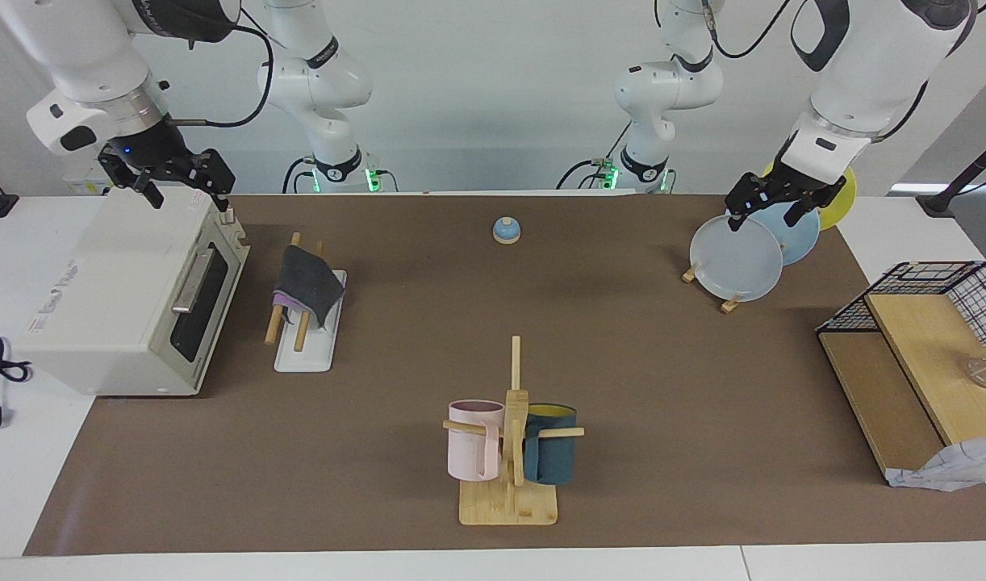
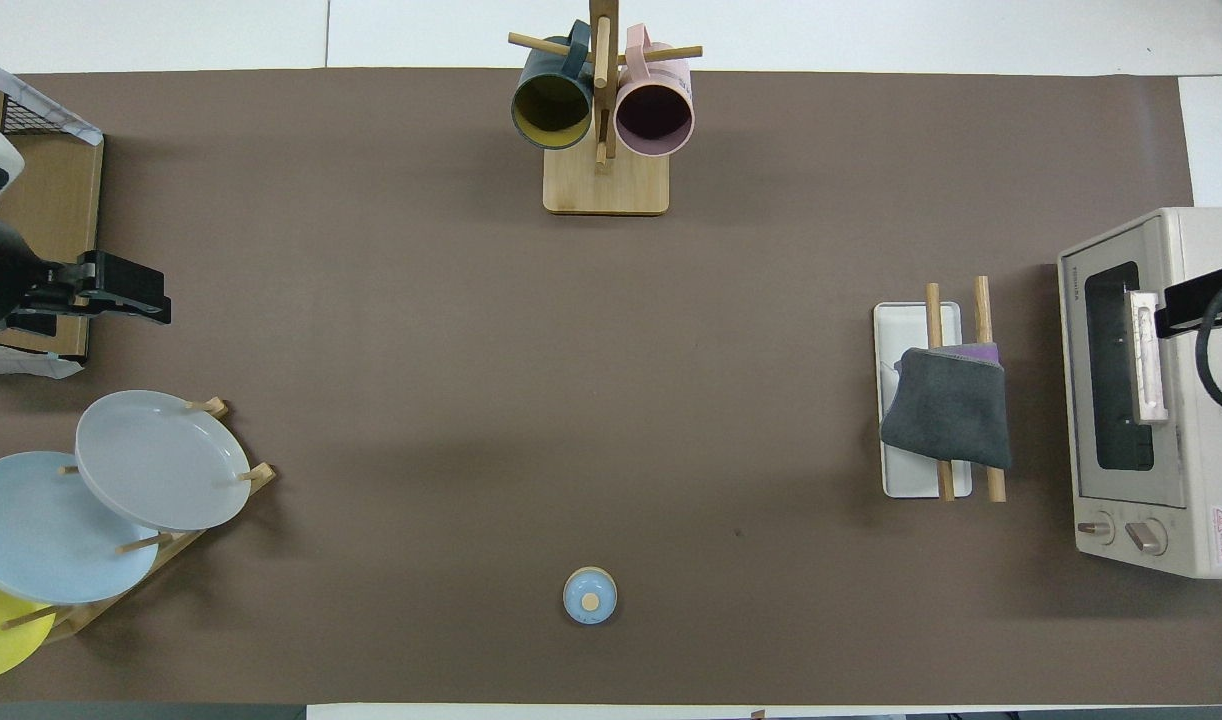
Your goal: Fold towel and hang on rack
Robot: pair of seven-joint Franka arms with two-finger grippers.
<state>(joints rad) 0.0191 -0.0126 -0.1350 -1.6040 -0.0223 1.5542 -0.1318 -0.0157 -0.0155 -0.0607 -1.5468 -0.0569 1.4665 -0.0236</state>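
Draping over the rack [image 1: 302, 335], the towel [image 1: 306, 284] hangs folded. Left tool [image 1: 771, 208] hovers spread over the plates [image 1: 737, 258]; right tool [image 1: 177, 187] spread over the oven [image 1: 114, 298].

White arms, black cables, black fingers [image 1: 220, 194]

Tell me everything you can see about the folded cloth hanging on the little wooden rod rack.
The soft folded towel shows its dark grey face outward, with a strip of purple peeking out at one edge. It drapes over both light wooden rods of the rack, covering their middle and sagging toward the flat white base. It sits in front of the cream toaster oven, at the right arm's end of the table. No gripper touches it.
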